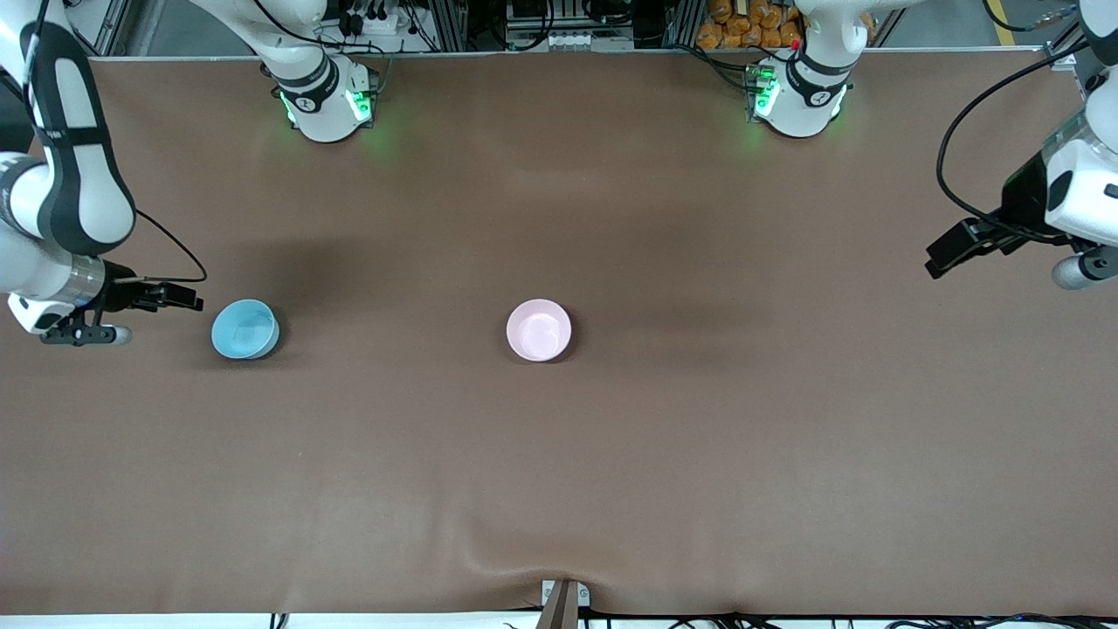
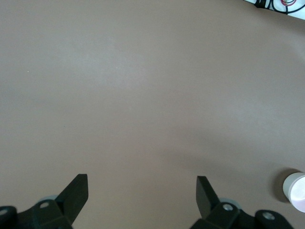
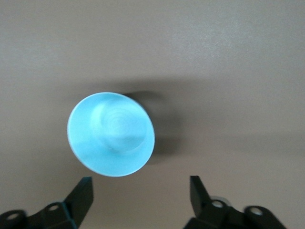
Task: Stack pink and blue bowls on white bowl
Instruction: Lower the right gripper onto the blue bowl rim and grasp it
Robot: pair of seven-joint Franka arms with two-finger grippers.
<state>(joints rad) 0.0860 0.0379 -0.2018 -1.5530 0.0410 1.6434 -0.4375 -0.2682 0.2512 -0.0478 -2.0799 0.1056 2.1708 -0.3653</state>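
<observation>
I work in a robotics lab, I think. My two white bases (image 1: 327, 100) with green lights are bolted on a wide table with a brown mat (image 1: 559, 480). At twelve o'clock I see grey aluminium frames (image 1: 454, 22), black cables (image 1: 367, 17) and power sockets.

The front view looks down from high across the worktop (image 1: 611, 454), facing both bases — it takes in the whole surface. Each wrist view looks down close over the worktop. The blue bowl (image 1: 245, 328) (image 3: 111, 134) also shows in the right wrist view, the pink bowl (image 1: 539, 329) (image 2: 296, 191) in the left.
</observation>
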